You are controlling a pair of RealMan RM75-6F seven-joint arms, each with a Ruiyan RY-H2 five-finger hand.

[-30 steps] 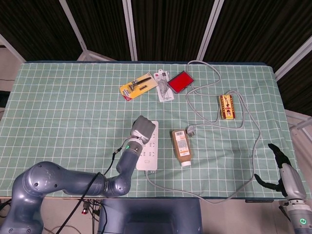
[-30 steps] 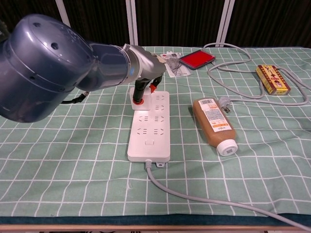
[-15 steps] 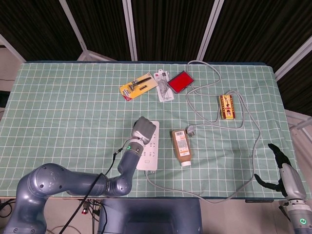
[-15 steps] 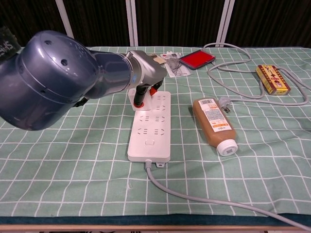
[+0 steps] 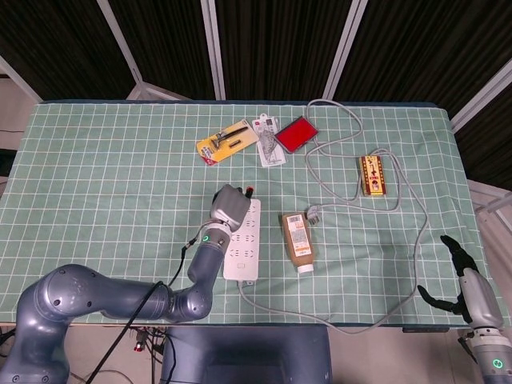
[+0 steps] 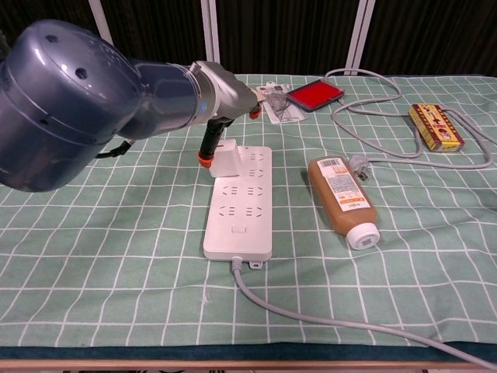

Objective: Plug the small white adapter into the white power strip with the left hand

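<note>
The white power strip [image 6: 240, 203] lay on the tabletop [image 6: 93, 233]. At its far end, toward 12 o'clock, the small white adapter [image 6: 227, 158] stood upright, the left hand [image 6: 225, 97] above with fingers spread open, letting go of it. The right hand [image 5: 458, 276] hung off-table at 4 o'clock, fingers apart.

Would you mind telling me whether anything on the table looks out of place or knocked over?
The brown bottle lies on its side right of the white power strip, cap toward the table's near edge, rather than standing. A loose plug rests beside it, unconnected. Nothing appears spilled or damaged.
</note>
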